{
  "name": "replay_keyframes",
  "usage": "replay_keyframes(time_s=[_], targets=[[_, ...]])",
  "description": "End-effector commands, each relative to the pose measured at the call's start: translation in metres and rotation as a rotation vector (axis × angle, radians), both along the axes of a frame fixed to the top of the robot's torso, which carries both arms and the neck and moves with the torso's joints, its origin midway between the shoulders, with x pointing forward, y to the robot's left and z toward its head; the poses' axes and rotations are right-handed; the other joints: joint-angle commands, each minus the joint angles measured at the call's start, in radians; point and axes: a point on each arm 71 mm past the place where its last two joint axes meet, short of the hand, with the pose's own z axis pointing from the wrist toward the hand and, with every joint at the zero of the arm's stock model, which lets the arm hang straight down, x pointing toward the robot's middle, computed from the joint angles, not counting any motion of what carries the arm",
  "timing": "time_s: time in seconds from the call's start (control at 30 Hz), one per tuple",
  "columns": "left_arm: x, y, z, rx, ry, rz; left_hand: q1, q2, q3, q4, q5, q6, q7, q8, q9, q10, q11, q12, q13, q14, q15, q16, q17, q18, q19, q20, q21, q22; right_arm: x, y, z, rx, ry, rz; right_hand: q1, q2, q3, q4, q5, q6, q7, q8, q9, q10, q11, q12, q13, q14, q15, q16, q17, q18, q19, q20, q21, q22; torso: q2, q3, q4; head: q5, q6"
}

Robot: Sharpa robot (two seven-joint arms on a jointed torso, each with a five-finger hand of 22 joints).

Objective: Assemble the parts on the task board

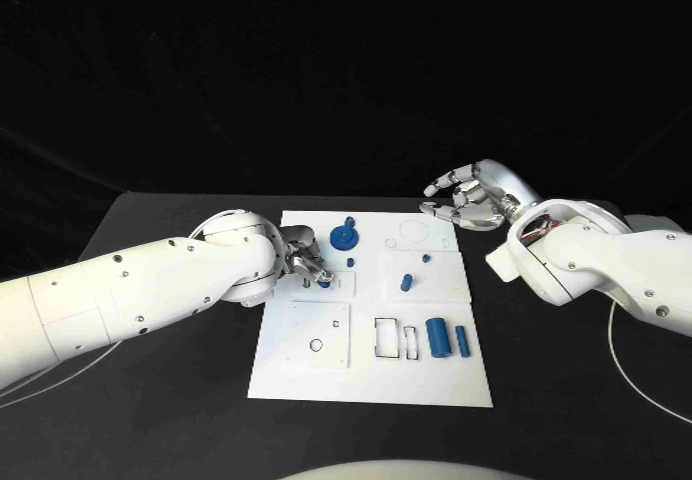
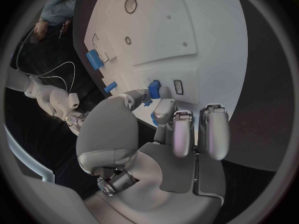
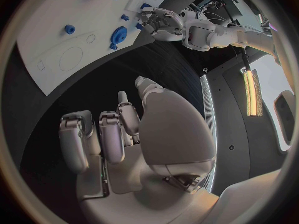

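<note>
While the task board (image 1: 372, 385) lies in the middle of the table, assembly looks partly done — a round blue part (image 1: 345, 238) and a small blue peg (image 1: 405, 281) stand seated in the board, two blue cylinders (image 1: 437, 338) lie loose near its near right corner beside an open rectangular slot. Left hand (image 1: 302, 255) at the board's left edge, fingertips pinching a small blue part (image 2: 154, 89) over its seat. Right hand (image 1: 469, 200) off the far right corner — fingers curled, holding nothing.

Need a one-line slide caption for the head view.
Left hand works a small blue part at the white task board's left edge; right hand hovers empty past its far right corner.
</note>
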Motion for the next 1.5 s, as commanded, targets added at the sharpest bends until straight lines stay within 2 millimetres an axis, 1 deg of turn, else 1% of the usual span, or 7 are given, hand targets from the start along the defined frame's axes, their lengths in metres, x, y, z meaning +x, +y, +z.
replay_keyframes(time_s=[0.03,0.27,0.6,1.03,1.13,1.27,1.5], targets=[[-0.0033,-0.0019,-0.0062,0.016,0.035,-0.015,-0.009,0.002,-0.021,0.010,-0.006,0.007,0.003,-0.006,0.002,0.008,-0.002,0.006,0.002,0.102,-0.008,0.006,0.263,-0.007,0.018,-0.004,0.007,0.042,-0.0006,0.0008,0.0006,-0.002,-0.011,0.009,-0.012,-0.003,0.004,0.005,0.001,-0.002,-0.004,0.006,0.001,-0.001,-0.006,-0.006,0.023,0.091,-0.004,-0.004,0.216,-0.005,0.102,-0.006,-0.004,0.258,0.000,0.0001,0.0005,0.001,-0.002],[-0.0031,-0.0025,-0.0062,0.015,0.034,-0.015,-0.012,0.002,-0.049,0.028,-0.008,0.011,0.002,-0.008,0.004,0.009,-0.002,0.007,0.002,0.102,-0.008,0.006,0.263,-0.008,0.020,-0.005,0.009,0.046,-0.0005,0.0005,0.0007,-0.002,-0.012,0.008,-0.018,-0.003,0.004,0.005,-0.002,-0.003,-0.004,0.007,0.001,-0.001,-0.006,-0.006,0.023,0.091,-0.004,-0.004,0.216,-0.005,0.102,-0.006,-0.004,0.258,0.000,0.0000,-0.0003,0.001,-0.001],[-0.0024,-0.0028,-0.0060,0.013,0.031,-0.012,-0.012,0.001,-0.062,0.036,-0.009,0.013,0.002,-0.009,0.005,0.008,-0.003,0.006,0.001,0.102,-0.009,0.006,0.263,-0.008,0.020,-0.005,0.009,0.046,-0.0003,0.0002,0.0007,-0.001,-0.013,0.006,-0.032,-0.002,0.003,0.005,-0.015,-0.004,-0.005,0.009,0.001,-0.002,-0.006,-0.007,0.022,0.091,-0.004,-0.004,0.215,-0.004,0.101,-0.006,-0.005,0.257,0.000,-0.0001,0.0000,0.001,0.000],[-0.0012,-0.0023,-0.0058,0.010,0.026,-0.006,-0.015,-0.001,-0.133,0.083,-0.018,0.019,0.002,-0.013,0.012,0.009,-0.003,0.007,0.001,0.102,-0.009,0.006,0.263,-0.008,0.022,-0.006,0.010,0.051,-0.0001,-0.0004,0.0008,0.001,-0.014,0.004,-0.062,0.001,-0.001,0.006,-0.039,-0.008,-0.005,0.013,0.001,-0.003,-0.007,-0.007,0.021,0.090,-0.004,-0.006,0.213,-0.003,0.100,-0.007,-0.008,0.255,-0.001,-0.0001,-0.0001,-0.001,0.003],[-0.0010,-0.0022,-0.0053,0.008,0.023,-0.004,-0.018,0.001,-0.156,0.103,-0.026,0.020,0.002,-0.015,0.014,0.010,-0.003,0.009,0.001,0.102,-0.009,0.006,0.263,-0.009,0.023,-0.006,0.011,0.053,0.0001,-0.0006,0.0008,0.002,-0.014,0.003,-0.069,0.001,-0.003,0.006,-0.042,-0.010,-0.005,0.014,0.001,-0.006,-0.007,-0.010,0.018,0.089,-0.004,-0.008,0.209,-0.002,0.098,-0.007,-0.012,0.253,-0.001,0.0000,0.0000,-0.002,0.003],[-0.0008,-0.0017,-0.0043,0.003,0.018,0.000,-0.023,0.003,-0.172,0.109,-0.038,0.021,0.002,-0.017,0.014,0.009,-0.002,0.008,0.000,0.102,-0.008,0.006,0.263,-0.009,0.023,-0.005,0.011,0.053,0.0003,-0.0009,0.0007,0.002,-0.015,0.001,-0.074,0.001,-0.004,0.006,-0.043,-0.011,-0.005,0.014,0.001,-0.013,-0.006,-0.017,0.011,0.087,-0.004,-0.012,0.201,0.000,0.093,-0.007,-0.021,0.247,0.000,0.0001,-0.0003,-0.001,0.005],[-0.0018,-0.0016,-0.0029,-0.007,0.014,0.003,-0.024,0.004,-0.176,0.110,-0.041,0.021,0.002,-0.018,0.015,0.009,-0.002,0.008,0.000,0.102,-0.008,0.006,0.263,-0.009,0.022,-0.005,0.010,0.052,0.0006,-0.0009,0.0008,0.002,-0.016,0.000,-0.076,0.000,-0.005,0.005,-0.044,-0.014,-0.005,0.014,0.000,-0.016,-0.006,-0.021,0.008,0.086,-0.004,-0.014,0.198,0.001,0.091,-0.007,-0.024,0.245,-0.001,0.0004,-0.0007,-0.001,0.007]])
